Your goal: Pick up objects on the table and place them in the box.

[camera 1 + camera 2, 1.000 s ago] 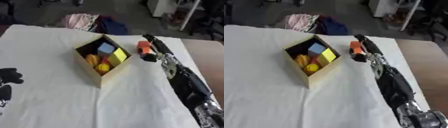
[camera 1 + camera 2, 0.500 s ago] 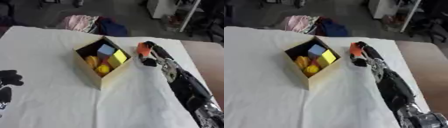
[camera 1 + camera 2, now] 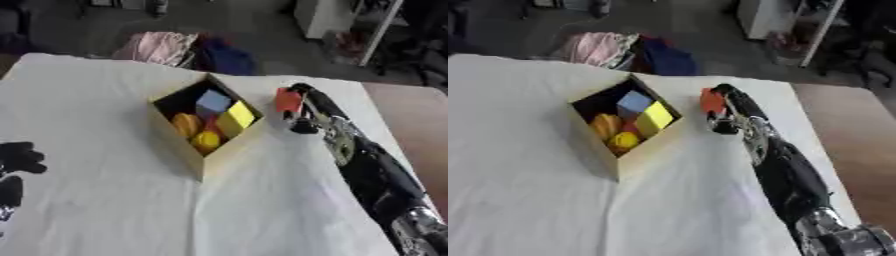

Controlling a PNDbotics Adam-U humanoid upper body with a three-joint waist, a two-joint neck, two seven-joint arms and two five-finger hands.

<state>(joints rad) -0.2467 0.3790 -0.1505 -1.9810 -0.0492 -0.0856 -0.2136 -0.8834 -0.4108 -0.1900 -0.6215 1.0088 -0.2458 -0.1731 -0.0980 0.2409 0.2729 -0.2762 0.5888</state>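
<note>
An open cardboard box (image 3: 189,152) stands on the white cloth, one corner towards me. Inside lie a light blue cube (image 3: 213,100), a yellow block (image 3: 236,117), an orange piece (image 3: 185,124) and a yellow ball (image 3: 207,141), with something red between them. My right hand (image 3: 308,109) is just right of the box, its fingers curled round a red-orange block (image 3: 288,99) held close to the box's right wall. At the lower left edge, far from the box, my left hand (image 3: 17,159) rests with relaxed fingers.
The white cloth (image 3: 105,210) covers the table; bare brown surface (image 3: 420,120) shows at the right edge. Beyond the far edge, pink (image 3: 157,46) and dark blue (image 3: 223,59) clothes lie on the floor near a white cabinet (image 3: 325,19).
My right hand's fingers have curled round the red-orange block, which has stayed just right of the box. The left hand has not moved.
</note>
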